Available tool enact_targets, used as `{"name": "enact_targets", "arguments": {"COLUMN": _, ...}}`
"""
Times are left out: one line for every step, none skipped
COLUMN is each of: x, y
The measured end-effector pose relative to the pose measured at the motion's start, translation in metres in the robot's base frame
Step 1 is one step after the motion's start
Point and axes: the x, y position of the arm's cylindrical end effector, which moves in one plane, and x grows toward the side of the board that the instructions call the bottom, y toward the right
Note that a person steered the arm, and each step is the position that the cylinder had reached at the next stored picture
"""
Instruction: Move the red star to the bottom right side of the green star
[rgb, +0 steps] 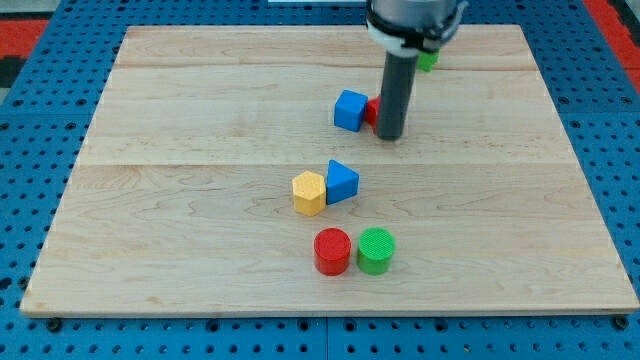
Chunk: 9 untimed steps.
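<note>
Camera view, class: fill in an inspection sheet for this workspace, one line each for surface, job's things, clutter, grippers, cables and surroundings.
Surface: wooden board, pale planks.
Job's things: red star mostly hidden behind the rod, beside blue cube; green star barely visible at the view's top.
Clutter: yellow hexagon touching blue triangle; red cylinder beside green cylinder.
Grippers: right one in view; my tip sits at the red star's right.
Cables: nothing seen.
Surroundings: blue pegboard.
</note>
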Motion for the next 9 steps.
{"name": "enact_targets", "arguments": {"x": 0.02, "y": -0.023}}
{"name": "enact_targets", "arguments": {"x": -0.005, "y": -0.056}}
{"name": "enact_targets", "arguments": {"x": -0.032, "y": -0.044}}
{"name": "enact_targets", "arguments": {"x": -0.041, "y": -0.02}}
{"name": "enact_targets", "arguments": {"x": -0.028, "y": -0.019}}
{"name": "enact_targets", "arguments": {"x": -0.016, "y": -0.028}}
{"name": "enact_targets", "arguments": {"x": -0.029, "y": 0.048}}
{"name": "enact_targets", "arguments": {"x": -0.01, "y": 0.02}}
{"name": "enact_targets", "arguments": {"x": 0.011, "y": 0.054}}
